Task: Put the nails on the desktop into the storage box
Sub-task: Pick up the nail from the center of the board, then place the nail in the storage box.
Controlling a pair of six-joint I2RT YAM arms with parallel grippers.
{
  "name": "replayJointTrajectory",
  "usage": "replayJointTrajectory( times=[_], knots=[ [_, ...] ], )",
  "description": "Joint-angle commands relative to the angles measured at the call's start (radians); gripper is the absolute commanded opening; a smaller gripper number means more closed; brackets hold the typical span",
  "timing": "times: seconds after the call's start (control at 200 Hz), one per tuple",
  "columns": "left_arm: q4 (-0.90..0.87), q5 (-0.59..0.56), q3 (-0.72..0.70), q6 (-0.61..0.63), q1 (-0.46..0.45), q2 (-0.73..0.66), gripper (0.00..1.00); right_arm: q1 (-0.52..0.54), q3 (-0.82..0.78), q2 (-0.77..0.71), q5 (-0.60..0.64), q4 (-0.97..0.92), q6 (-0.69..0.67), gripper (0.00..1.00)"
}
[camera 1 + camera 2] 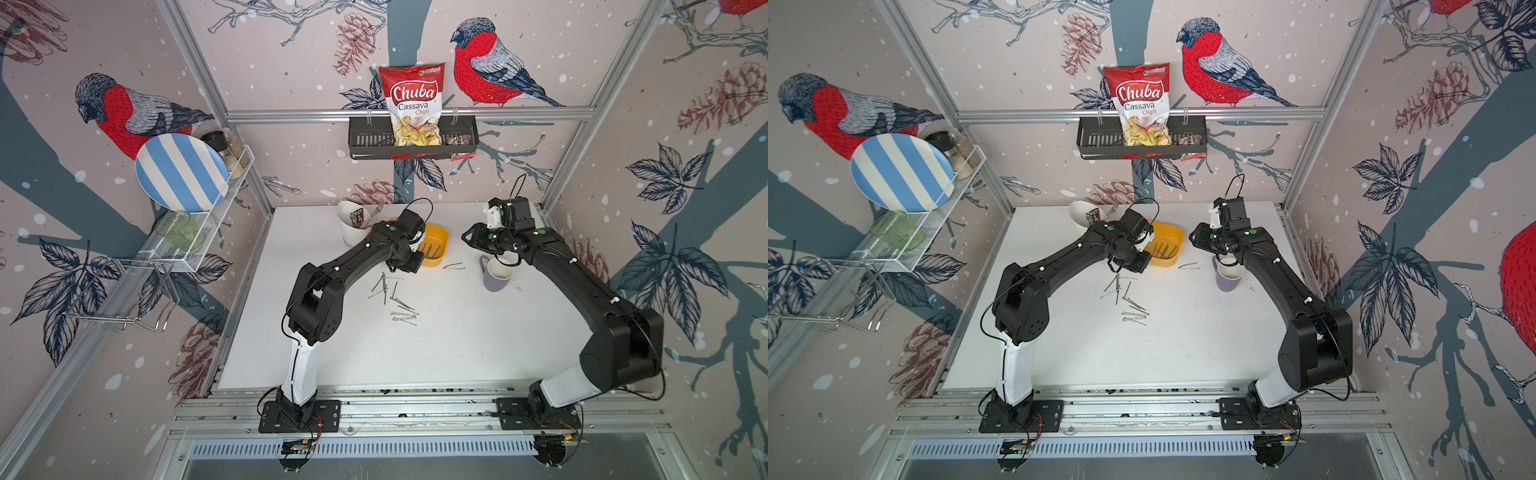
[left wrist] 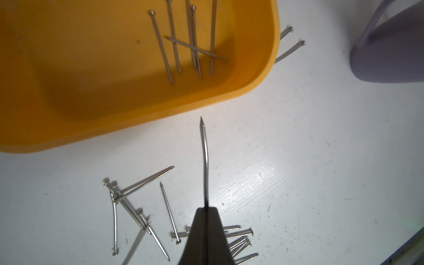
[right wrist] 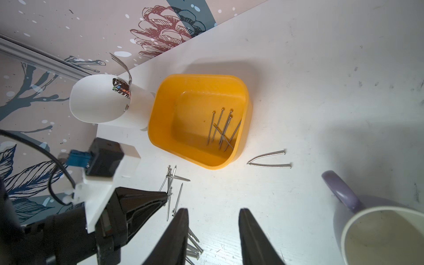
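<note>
Carry step: left tool (image 2: 207, 208) pinches one nail (image 2: 205, 160) just near of the storage box (image 2: 142, 121). Next probably clear the rim, then release. Right tool (image 3: 213, 211) is spread, empty.

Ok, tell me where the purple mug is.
In both top views the mug stands on the desktop's right side, two loose nails lying between it and the yellow storage box.

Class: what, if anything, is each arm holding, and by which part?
Left gripper: one nail, pinched between its fingers at the head end, point sticking out. Right gripper: nothing.
</note>
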Motion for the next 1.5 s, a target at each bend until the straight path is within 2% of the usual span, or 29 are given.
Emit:
replayJointTrajectory(
  times=[0.0, 0.13, 0.265, 0.615, 0.935, 1.06, 1.221, 1.381, 1.496],
  knots=[
    [-0.015, 0.021, 0.091, -0.031, 0.032, 0.032, 0.00, 0.000, 0.005, -0.009, -0.008, 0.020, 0.016, 0.40],
    [-0.054, 0.027, 0.306, -0.036, 0.061, 0.177, 0.00, 0.000, 0.021, 0.000, -0.019, 0.006, 0.018, 0.40],
    [-0.023, 0.080, 0.392, -0.073, 0.095, 0.275, 0.00, 0.000, 0.039, 0.011, -0.021, -0.016, 0.013, 0.40],
    [0.007, 0.095, 0.446, -0.081, 0.104, 0.410, 0.00, 0.002, 0.109, 0.083, -0.034, -0.063, -0.020, 0.40],
    [0.030, 0.142, 0.449, -0.100, 0.110, 0.457, 0.00, 0.004, 0.141, 0.141, -0.058, -0.069, -0.027, 0.40],
    [0.032, 0.144, 0.453, -0.107, 0.113, 0.461, 0.07, 0.006, 0.155, 0.149, -0.054, -0.086, -0.040, 0.41],
    [0.036, 0.149, 0.468, -0.117, 0.117, 0.461, 0.23, 0.006, 0.161, 0.144, -0.047, -0.100, -0.050, 0.41],
    [0.035, 0.151, 0.475, -0.121, 0.121, 0.446, 0.26, 0.009, 0.157, 0.136, -0.045, -0.102, -0.044, 0.41],
    [0.033, 0.151, 0.476, -0.124, 0.124, 0.422, 0.33, 0.015, 0.155, 0.134, -0.037, -0.101, -0.043, 0.41]
  ],
)
